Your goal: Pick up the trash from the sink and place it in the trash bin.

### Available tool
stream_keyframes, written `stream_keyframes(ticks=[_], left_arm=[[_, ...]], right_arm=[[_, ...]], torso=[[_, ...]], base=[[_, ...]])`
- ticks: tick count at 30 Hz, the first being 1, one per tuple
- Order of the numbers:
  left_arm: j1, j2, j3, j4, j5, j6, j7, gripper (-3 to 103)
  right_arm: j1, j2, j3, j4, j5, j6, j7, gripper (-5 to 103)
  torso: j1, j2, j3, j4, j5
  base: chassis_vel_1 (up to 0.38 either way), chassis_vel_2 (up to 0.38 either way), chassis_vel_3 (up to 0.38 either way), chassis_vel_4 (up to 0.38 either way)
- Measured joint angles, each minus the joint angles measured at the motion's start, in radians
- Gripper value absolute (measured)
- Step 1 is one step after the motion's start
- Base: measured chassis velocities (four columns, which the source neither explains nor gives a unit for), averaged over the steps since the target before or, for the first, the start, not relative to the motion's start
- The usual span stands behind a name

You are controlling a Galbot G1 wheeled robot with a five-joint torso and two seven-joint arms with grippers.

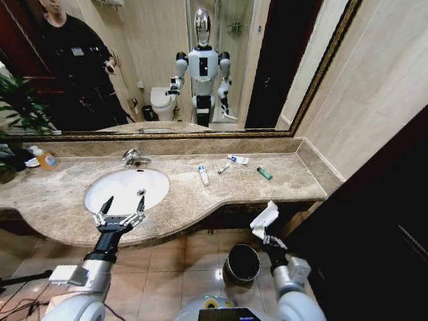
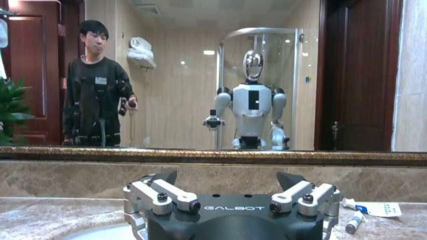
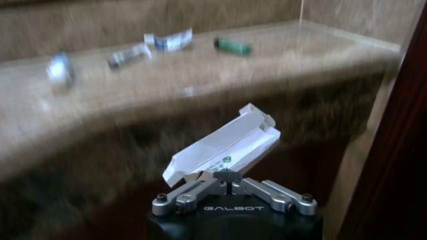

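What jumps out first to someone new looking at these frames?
The right tool, below the counter's front edge and beside the trash bin on the floor, is shut on a white flat packet. The left tool hangs open over the sink. A white bottle and green tube lie on the countertop.

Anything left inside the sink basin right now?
The sink looks bare apart from its drain; the near-left part is covered by the open left gripper. Small trash items lie on the countertop; the right gripper holds a white packet.
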Motion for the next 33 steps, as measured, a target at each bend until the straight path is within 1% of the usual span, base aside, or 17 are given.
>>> stream_keyframes(ticks=[3, 4, 7, 8, 9, 10, 12, 14, 15, 17, 18, 20, 21, 24, 26, 29, 33], left_arm=[[0.0, 0.0, 0.0, 0.0, 0.0, 0.0, 0.0, 100], [0.0, 0.0, 0.0, 0.0, 0.0, 0.0, 0.0, 100], [0.0, 0.0, 0.0, 0.0, 0.0, 0.0, 0.0, 100], [0.0, 0.0, 0.0, 0.0, 0.0, 0.0, 0.0, 100], [0.0, 0.0, 0.0, 0.0, 0.0, 0.0, 0.0, 100], [0.0, 0.0, 0.0, 0.0, 0.0, 0.0, 0.0, 100], [0.0, 0.0, 0.0, 0.0, 0.0, 0.0, 0.0, 100], [0.0, 0.0, 0.0, 0.0, 0.0, 0.0, 0.0, 100], [0.0, 0.0, 0.0, 0.0, 0.0, 0.0, 0.0, 100], [0.0, 0.0, 0.0, 0.0, 0.0, 0.0, 0.0, 100], [0.0, 0.0, 0.0, 0.0, 0.0, 0.0, 0.0, 100], [0.0, 0.0, 0.0, 0.0, 0.0, 0.0, 0.0, 100], [0.0, 0.0, 0.0, 0.0, 0.0, 0.0, 0.0, 100], [0.0, 0.0, 0.0, 0.0, 0.0, 0.0, 0.0, 100], [0.0, 0.0, 0.0, 0.0, 0.0, 0.0, 0.0, 100], [0.0, 0.0, 0.0, 0.0, 0.0, 0.0, 0.0, 100], [0.0, 0.0, 0.0, 0.0, 0.0, 0.0, 0.0, 100]], right_arm=[[0.04, 0.006, 0.002, -0.139, -0.014, 0.062, -0.041, 0], [0.04, 0.006, 0.002, -0.139, -0.014, 0.062, -0.041, 0], [0.12, -0.002, 0.002, -0.315, -0.02, 0.128, -0.102, 0], [0.12, -0.002, 0.002, -0.315, -0.02, 0.128, -0.102, 0], [0.159, -0.003, 0.004, -0.385, -0.02, 0.143, -0.133, 0], [0.159, -0.003, 0.004, -0.385, -0.02, 0.143, -0.133, 0], [0.212, 0.003, 0.013, -0.48, -0.015, 0.156, -0.178, 0], [0.257, 0.012, 0.018, -0.559, -0.012, 0.164, -0.206, 0], [0.257, 0.012, 0.018, -0.559, -0.012, 0.164, -0.206, 0], [0.315, 0.024, 0.021, -0.683, -0.011, 0.19, -0.237, 0], [0.381, 0.025, 0.02, -0.833, -0.011, 0.217, -0.265, 0], [0.419, 0.025, 0.019, -0.922, -0.011, 0.233, -0.278, 0], [0.419, 0.025, 0.019, -0.922, -0.011, 0.233, -0.278, 0], [0.477, 0.032, 0.017, -1.044, -0.016, 0.255, -0.287, 0], [0.494, 0.036, 0.016, -1.082, -0.021, 0.261, -0.29, 0], [0.527, 0.044, 0.015, -1.159, -0.041, 0.276, -0.295, 0], [0.571, 0.058, 0.013, -1.268, -0.101, 0.312, -0.299, 0]], torso=[[0.0, 0.0, 0.0, 0.0, 0.0001], [0.0, 0.0, 0.0, 0.0, 0.0001], [0.0, 0.0, 0.0, 0.0, 0.0001], [0.0, 0.0, 0.0, 0.0, 0.0001], [0.0, 0.0, 0.0, 0.0, 0.0001], [0.0, 0.0, 0.0, 0.0, 0.0001], [0.0, 0.0, 0.0, 0.0, -0.0001], [0.0, 0.0, 0.0, 0.0001, 0.0003], [0.0, 0.0, 0.0, 0.0001, 0.0003], [0.0, 0.0, 0.0, 0.0, 0.0], [0.0, 0.0, 0.0, 0.0, 0.0], [0.0, 0.0, 0.0, 0.0, 0.0001], [0.0, 0.0, 0.0, 0.0, 0.0001], [0.0, 0.0, 0.0, 0.0001, 0.0001], [0.0, 0.0, 0.0, 0.0001, 0.0], [0.0, 0.0, 0.0, 0.0, 0.0], [0.0, 0.0, 0.0, 0.0, 0.0001]], base=[[0.0, 0.0, 0.0, 0.0], [0.0, 0.0, 0.0, 0.0], [0.0, 0.0, 0.0, 0.0], [0.0, 0.0, 0.0, 0.0], [0.0, 0.0, 0.0, 0.0], [0.0, 0.0, 0.0, 0.0], [0.0, 0.0, 0.0, 0.0], [0.0, 0.0, 0.0, 0.0], [0.0, 0.0, 0.0, 0.0], [0.0, 0.0, 0.0, 0.0], [0.0, 0.0, 0.0, 0.0], [0.0, 0.0, 0.0, 0.0], [0.0, 0.0, 0.0, 0.0], [0.0, 0.0, 0.0, 0.0], [0.0, 0.0, 0.0, 0.0], [0.0, 0.0, 0.0, 0.0], [0.0, 0.0, 0.0, 0.0]])
